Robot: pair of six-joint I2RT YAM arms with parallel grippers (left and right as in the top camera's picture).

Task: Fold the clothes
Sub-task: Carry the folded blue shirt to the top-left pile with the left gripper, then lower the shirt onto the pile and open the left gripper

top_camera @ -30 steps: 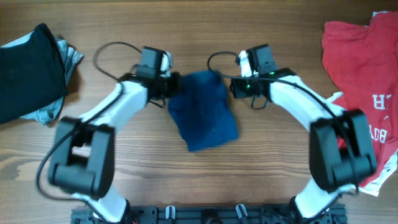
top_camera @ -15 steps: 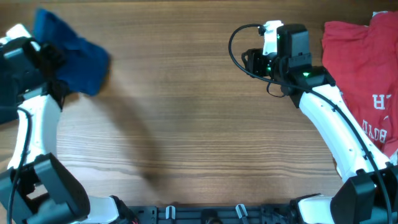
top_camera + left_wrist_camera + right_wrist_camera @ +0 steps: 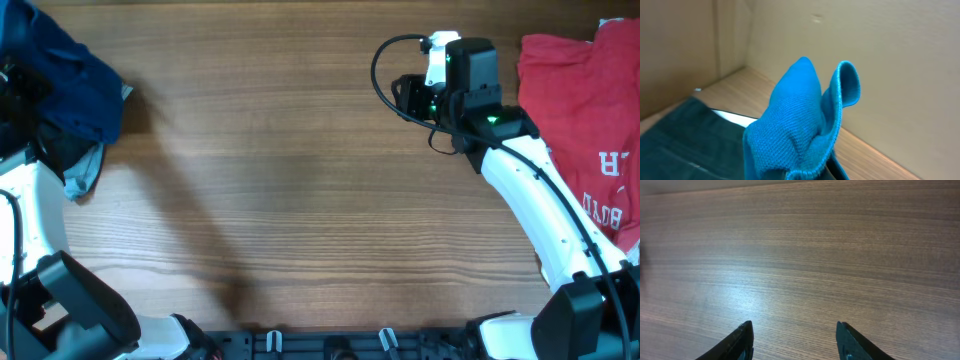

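The deep-blue shirt (image 3: 70, 75) is bunched at the far left, over the black garment (image 3: 48, 150) and the grey garment (image 3: 85, 172). My left gripper (image 3: 809, 172) is shut on a fold of the blue shirt (image 3: 800, 120), which hides most of its fingers. The dark garment (image 3: 685, 142) lies below it. My right gripper (image 3: 405, 95) is open and empty above bare wood, right of the table's middle; its fingertips (image 3: 745, 330) stand wide apart. The red T-shirt with white lettering (image 3: 575, 110) lies at the right edge.
The wooden table (image 3: 300, 200) spans the view between the two piles. The right arm's black cable (image 3: 385, 60) loops above its wrist. A pale wall (image 3: 880, 60) stands close behind the table's left end.
My left arm has swung the blue shirt from the table's middle to the far left pile. My right gripper has let go of it and drawn back to the right.
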